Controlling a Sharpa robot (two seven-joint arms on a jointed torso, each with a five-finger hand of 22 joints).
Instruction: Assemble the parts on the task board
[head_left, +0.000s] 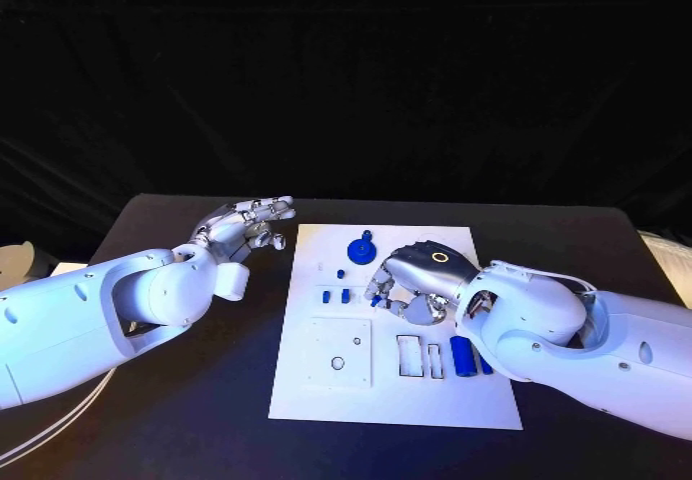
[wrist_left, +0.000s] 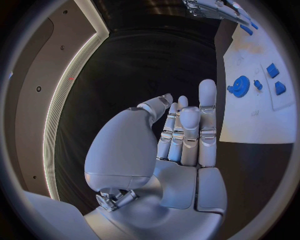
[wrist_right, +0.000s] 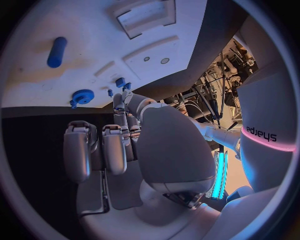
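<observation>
The white task board (head_left: 325, 395) lies in the middle of the black table. On its far part sit a blue gear (head_left: 362, 246) and two small blue pieces (head_left: 336, 296). My right hand (head_left: 411, 280) hovers over the board's middle, fingers curled downward, fingertips (wrist_right: 120, 100) close to those small pieces (wrist_right: 123, 83); I cannot tell if they touch. A blue cylinder (head_left: 462, 355) lies beside the slots (head_left: 411, 357), next to my right arm. My left hand (head_left: 248, 225) is above the bare table off the board's far left corner, fingers partly curled and empty (wrist_left: 187, 135).
A square recess with holes (head_left: 338, 352) takes up the board's near left part. The left wrist view shows the gear (wrist_left: 240, 84) and two blue blocks (wrist_left: 277, 79) on the board (wrist_left: 250, 120). Black table (head_left: 188, 400) surrounds the board.
</observation>
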